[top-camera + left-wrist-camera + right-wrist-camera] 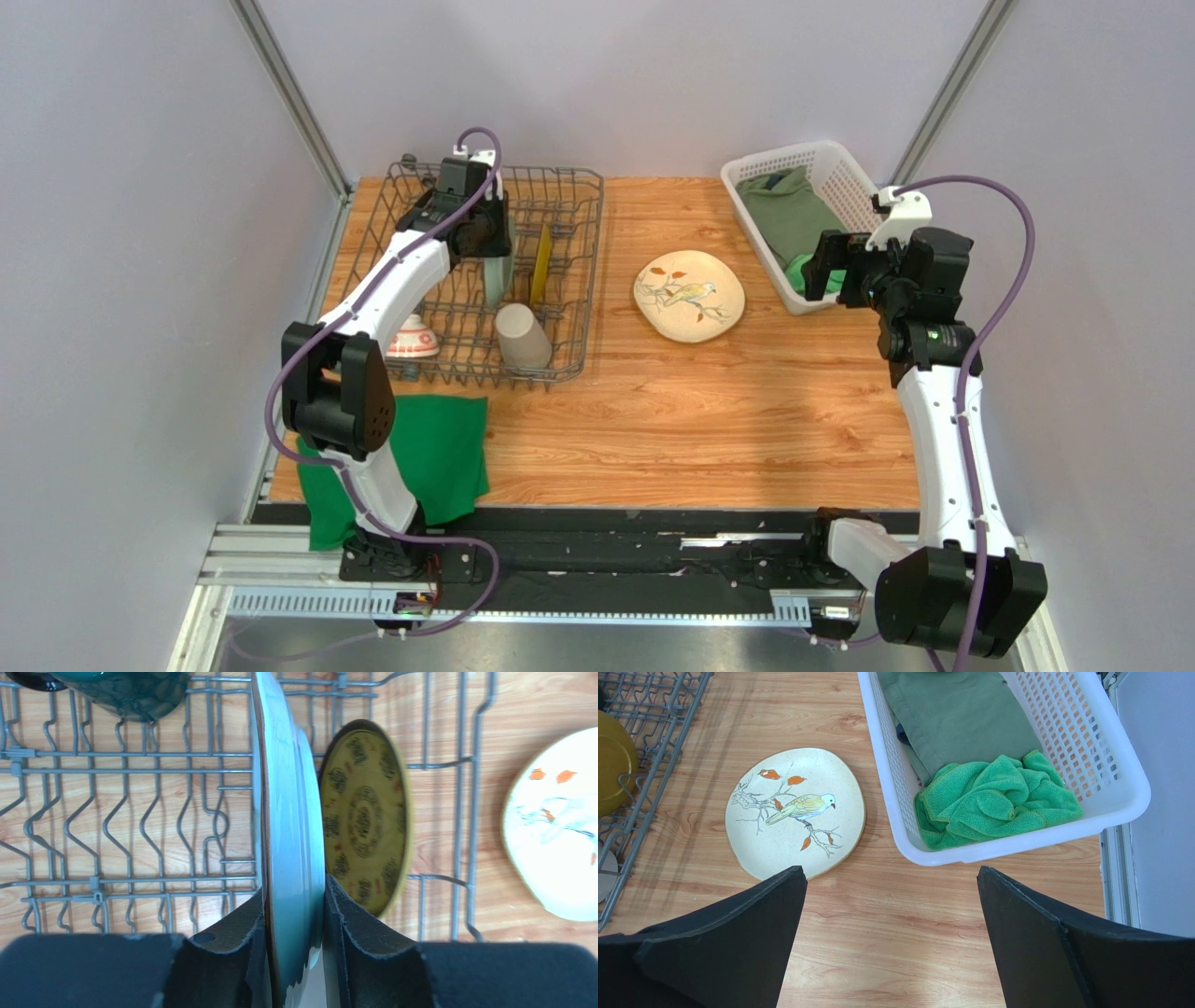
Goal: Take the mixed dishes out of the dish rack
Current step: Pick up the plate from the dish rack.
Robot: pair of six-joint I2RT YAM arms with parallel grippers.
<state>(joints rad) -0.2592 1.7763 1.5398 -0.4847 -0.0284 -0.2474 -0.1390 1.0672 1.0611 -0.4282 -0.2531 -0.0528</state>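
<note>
Pinching the upright pale teal plate [284,812] in the dish rack [140,754], the left gripper [295,910] is clamping its rim while the right gripper [891,875] is gaping, empty.

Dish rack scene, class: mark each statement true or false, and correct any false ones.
1. The left tool grips the pale teal plate by its edge. True.
2. The yellow patterned plate lies flat on the table. False: it stands on edge in the dish rack, beside the pale teal plate.
3. The right tool is open and empty. True.
4. The bird-painted dish sits inside the white basket. False: it lies on the table beside the basket, which holds green cloths.
</note>
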